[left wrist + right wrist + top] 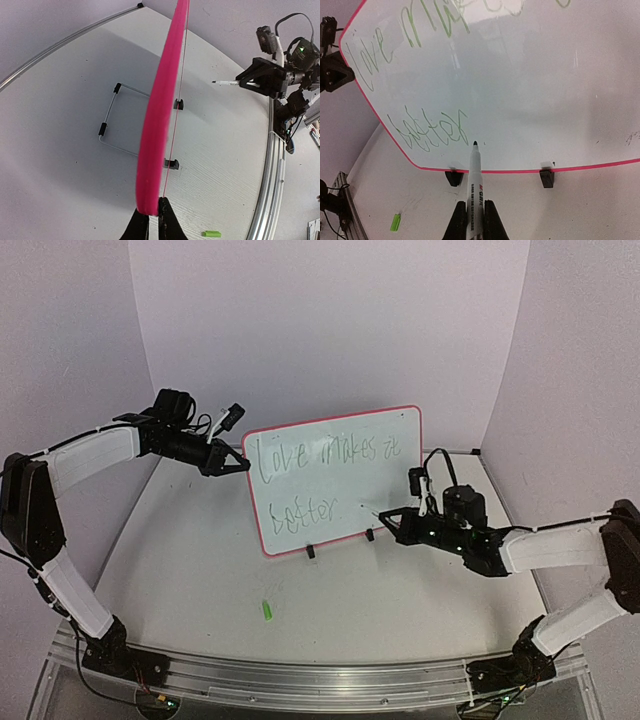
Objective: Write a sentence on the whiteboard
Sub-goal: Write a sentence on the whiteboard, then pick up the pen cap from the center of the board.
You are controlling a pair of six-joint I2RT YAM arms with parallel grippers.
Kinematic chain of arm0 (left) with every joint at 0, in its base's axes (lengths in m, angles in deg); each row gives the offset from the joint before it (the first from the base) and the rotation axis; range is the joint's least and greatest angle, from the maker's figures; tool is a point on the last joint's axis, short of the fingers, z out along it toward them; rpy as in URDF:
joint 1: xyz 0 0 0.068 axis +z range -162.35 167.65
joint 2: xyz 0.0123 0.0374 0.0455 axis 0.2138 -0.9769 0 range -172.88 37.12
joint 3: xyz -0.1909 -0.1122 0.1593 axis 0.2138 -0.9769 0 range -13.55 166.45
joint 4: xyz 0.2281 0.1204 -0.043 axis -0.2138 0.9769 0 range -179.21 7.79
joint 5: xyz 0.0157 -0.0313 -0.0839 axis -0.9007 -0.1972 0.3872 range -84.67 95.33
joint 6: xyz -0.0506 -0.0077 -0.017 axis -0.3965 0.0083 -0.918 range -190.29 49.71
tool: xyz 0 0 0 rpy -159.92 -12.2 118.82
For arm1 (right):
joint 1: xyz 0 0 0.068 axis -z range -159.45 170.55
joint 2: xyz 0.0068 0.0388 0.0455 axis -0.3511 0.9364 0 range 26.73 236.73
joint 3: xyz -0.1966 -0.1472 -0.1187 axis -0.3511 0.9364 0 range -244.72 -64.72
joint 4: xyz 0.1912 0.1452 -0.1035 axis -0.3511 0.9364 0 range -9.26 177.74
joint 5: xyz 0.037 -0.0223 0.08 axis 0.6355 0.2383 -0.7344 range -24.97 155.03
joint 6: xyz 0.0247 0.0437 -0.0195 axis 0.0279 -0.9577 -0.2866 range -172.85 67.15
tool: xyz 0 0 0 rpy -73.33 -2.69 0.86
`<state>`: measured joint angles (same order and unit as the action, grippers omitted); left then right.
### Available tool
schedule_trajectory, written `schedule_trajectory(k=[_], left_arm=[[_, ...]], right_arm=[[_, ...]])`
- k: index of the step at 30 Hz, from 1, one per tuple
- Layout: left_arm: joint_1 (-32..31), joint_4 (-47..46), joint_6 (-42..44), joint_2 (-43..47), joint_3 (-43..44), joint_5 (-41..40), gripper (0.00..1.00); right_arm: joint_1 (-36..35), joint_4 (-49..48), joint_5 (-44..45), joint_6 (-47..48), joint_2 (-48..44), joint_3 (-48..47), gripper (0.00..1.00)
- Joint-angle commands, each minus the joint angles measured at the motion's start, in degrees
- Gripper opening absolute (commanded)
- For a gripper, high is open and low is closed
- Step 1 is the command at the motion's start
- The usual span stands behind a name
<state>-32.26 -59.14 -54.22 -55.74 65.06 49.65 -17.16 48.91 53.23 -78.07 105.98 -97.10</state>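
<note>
The whiteboard (390,495), red-pink rimmed, stands upright on two black feet at the table's middle. The sentence (325,453) runs across it in thin green writing, with "better" (432,130) as the lower line. My left gripper (240,464) is shut on the board's left edge. In the left wrist view the pink rim (160,115) sits between its fingers (170,222). My right gripper (475,220) is shut on a white marker (475,185). The marker's tip points at the board just right of "better", and the left wrist view shows a gap between tip and board.
A small green marker cap (267,610) lies on the table in front of the board. A wire stand (112,117) props the board from behind. Purple walls close in on three sides, and a metal rail (300,675) runs along the near edge.
</note>
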Motion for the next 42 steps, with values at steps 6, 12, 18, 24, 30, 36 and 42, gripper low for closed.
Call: schedule_trajectory(k=[6,12,18,24,30,36,42], left_arm=[[-1.35,3.64,0.21,2.58,-0.37,-6.7,0.43],[-1.1,1.1,-2.45,6.39,-2.27,-11.26,0.66],[-1.09,-1.95,-8.45,11.47,-7.52,-17.83,0.93],[-1.29,-7.37,-26.94,24.99,-20.73,-33.09,0.91],[-4.11,-0.02,-50.03,34.39,-32.3,-41.42,0.85],[-12.66,4.12,-61.75,38.15,-38.39,-39.08,0.82],[-26.97,2.15,-73.1,32.7,-42.04,-39.05,0.74]], right_arm=[[-0.27,6.97,11.14,3.94,-17.2,5.37,0.0],[-0.26,12.18,11.76,4.76,-24.38,5.66,0.0],[-0.27,17.56,10.89,5.65,-29.19,4.61,0.0],[-0.27,22.22,9.47,4.91,-30.56,4.15,0.0],[-0.28,23.9,9.31,2.49,-31.99,5.27,0.0],[-0.26,26.49,10.05,2.14,-31.81,4.92,0.0],[-0.38,28.13,10.09,-0.96,-28.47,3.82,0.0]])
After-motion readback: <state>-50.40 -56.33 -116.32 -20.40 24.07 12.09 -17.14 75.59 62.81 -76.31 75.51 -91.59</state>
